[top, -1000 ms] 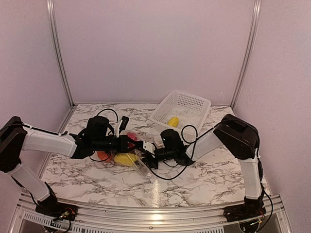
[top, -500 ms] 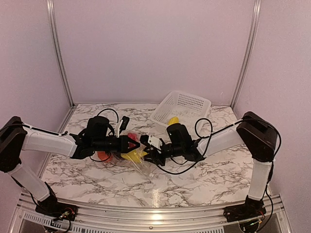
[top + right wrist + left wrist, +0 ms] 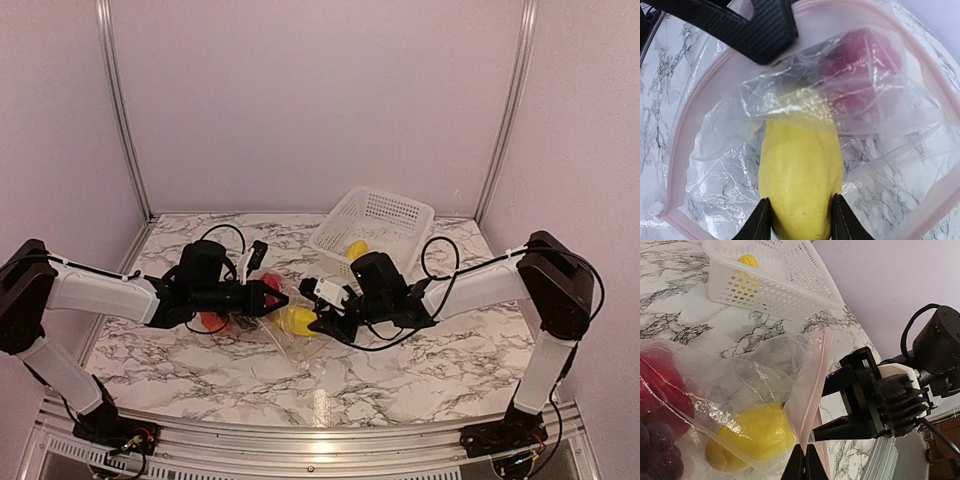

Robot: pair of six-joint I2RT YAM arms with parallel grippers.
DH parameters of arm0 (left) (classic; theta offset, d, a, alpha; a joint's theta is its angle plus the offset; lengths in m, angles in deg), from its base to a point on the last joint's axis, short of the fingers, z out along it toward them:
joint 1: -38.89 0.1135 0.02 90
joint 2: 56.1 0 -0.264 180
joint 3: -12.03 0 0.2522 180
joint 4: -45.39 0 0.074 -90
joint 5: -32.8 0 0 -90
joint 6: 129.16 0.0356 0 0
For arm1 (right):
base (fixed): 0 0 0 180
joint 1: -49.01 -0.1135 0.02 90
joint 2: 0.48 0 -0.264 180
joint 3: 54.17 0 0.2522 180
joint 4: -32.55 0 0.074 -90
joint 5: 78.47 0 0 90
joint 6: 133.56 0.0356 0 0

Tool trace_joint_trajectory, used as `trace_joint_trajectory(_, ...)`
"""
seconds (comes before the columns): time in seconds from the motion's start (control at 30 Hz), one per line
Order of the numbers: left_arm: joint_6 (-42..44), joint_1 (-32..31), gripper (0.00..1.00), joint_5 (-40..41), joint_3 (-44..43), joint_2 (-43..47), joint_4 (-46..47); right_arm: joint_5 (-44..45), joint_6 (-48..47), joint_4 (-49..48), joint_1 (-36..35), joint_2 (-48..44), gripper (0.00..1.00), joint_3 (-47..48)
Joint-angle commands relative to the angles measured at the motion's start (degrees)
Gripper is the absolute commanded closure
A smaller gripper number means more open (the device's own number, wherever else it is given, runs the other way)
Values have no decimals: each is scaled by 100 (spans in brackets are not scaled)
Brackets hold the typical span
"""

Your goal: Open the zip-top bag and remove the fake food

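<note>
**Yellow fruit coming out of the opened bag**

Since the earlier frame the right arm has swung its elbow out toward the right edge of the worktop. The right gripper has drawn back to the right with it, bringing a yellow fruit along.

Nearest, at the middle of the worktop, the zip-top bag lies between the two arms with its mouth gaping toward the right arm. The right gripper pinches the near end of the yellow fruit, one finger on each side. The fruit's far end lies under a fold of plastic, so I judge it only partly out.

The left gripper is pressed together on the pink zip strip and holds that edge of the mouth up. Deeper in the bag, toward the left edge, sit a red apple and a dark grape bunch. An orange piece shows beneath the left gripper; whether it is inside the plastic I cannot tell.

Farthest, near the far right corner, the white basket already holds one yellow piece.

As I judge it, the bag is open and one piece is already out. The yellow fruit must still clear the mouth, and the apple, grapes and perhaps the orange piece remain.
</note>
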Motion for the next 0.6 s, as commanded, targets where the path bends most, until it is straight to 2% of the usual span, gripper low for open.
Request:
trace_joint_trajectory(0.0, 83, -8, 100, 19, -52, -142, 25, 112, 227, 122, -44, -581, 88, -180)
trace_joint_trajectory(0.33, 100, -6, 100, 128, -92, -162, -31, 410, 276, 722, 111, -1767, 89, -661)
trace_joint_trajectory(0.57, 92, -2, 100, 71, -154, -269, 16, 290, 589, 705, 441, -2729, 89, -1016)
